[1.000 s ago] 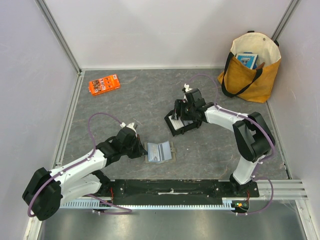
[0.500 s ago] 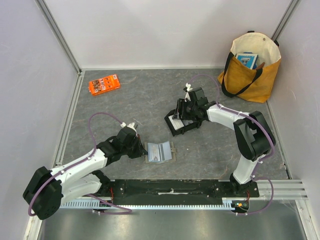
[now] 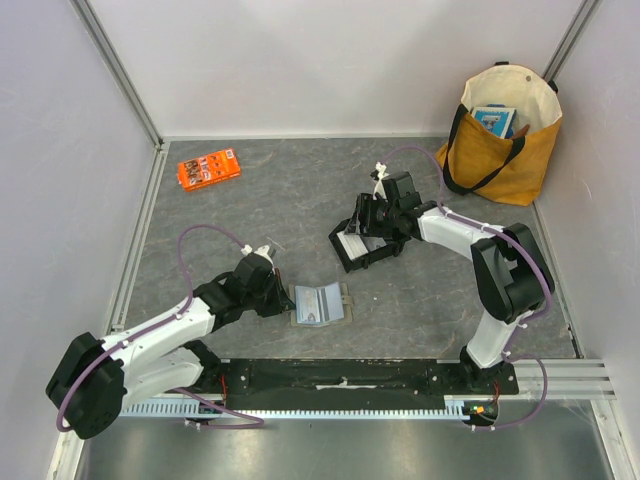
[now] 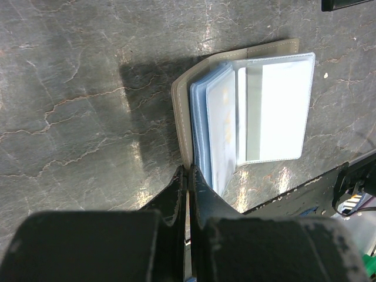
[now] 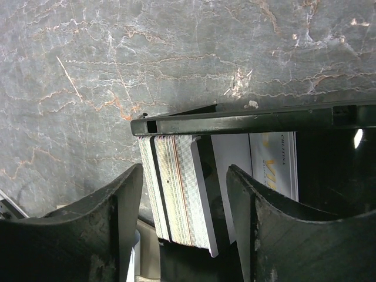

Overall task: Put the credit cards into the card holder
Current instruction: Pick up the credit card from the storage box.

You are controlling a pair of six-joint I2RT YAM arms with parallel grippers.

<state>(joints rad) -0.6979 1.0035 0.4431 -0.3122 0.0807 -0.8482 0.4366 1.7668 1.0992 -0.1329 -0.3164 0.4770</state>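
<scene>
Grey credit cards [image 5: 179, 194] are sitting between the fingers [image 5: 120, 200] of the open right hand [image 5: 183, 173]; the closed left hand [image 4: 187, 176] is resting at the card holder [image 4: 258, 111].

Tabletop [image 3: 300, 200]: dark grey stone-look sheet, pale and rusty veins, matte; fills the middle of the top view.
Back wall [image 3: 330, 60]: plain white panel at 12 o'clock.
Left wall [image 3: 50, 200]: white panel at 9 o'clock.
Right wall [image 3: 612, 180]: white panel at 3 o'clock.
Frame posts: aluminium profiles slanting up at 11 o'clock [image 3: 115, 60] and 1 o'clock [image 3: 572, 35].
Side strip [image 3: 135, 250]: aluminium, along the tabletop's 9 o'clock edge.
Near rail [image 3: 565, 375]: aluminium extrusion at 6 o'clock.
Metal sheet [image 3: 350, 450]: brushed grey, below the rail.
Light: soft, even, from above.
</scene>
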